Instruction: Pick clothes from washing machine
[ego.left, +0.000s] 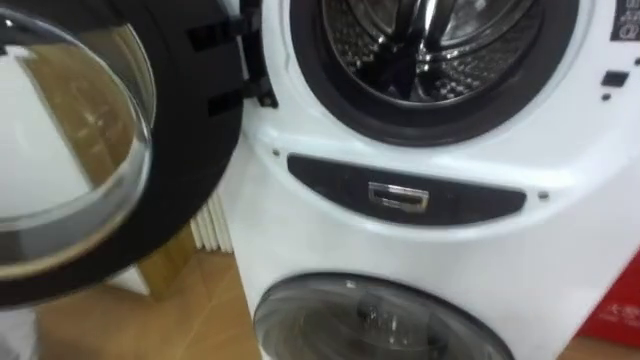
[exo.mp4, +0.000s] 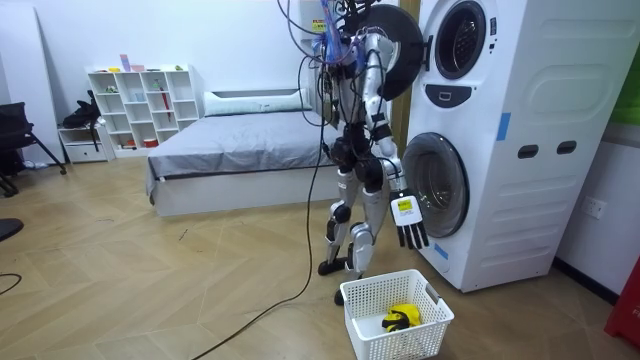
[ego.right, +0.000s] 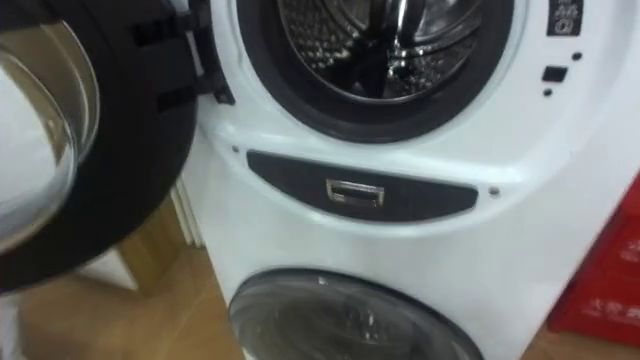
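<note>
Seemingly done picking: right hand (exo.mp4: 410, 222) hanging released, room view's lower centre, near laundry basket (exo.mp4: 375, 340). Next move probably left hand pushing open upper door shut, frame top.

Below the right hand (exo.mp4: 410, 228) and spreading away from it, pale wooden floor (exo.mp4: 150, 270). Well behind the hand, a low grey bed (exo.mp4: 235, 150) set against a plain white wall (exo.mp4: 200, 40). Further off past the bed, white cube shelving (exo.mp4: 140, 100); furthest from the hand, a dark chair (exo.mp4: 12, 140).
</note>
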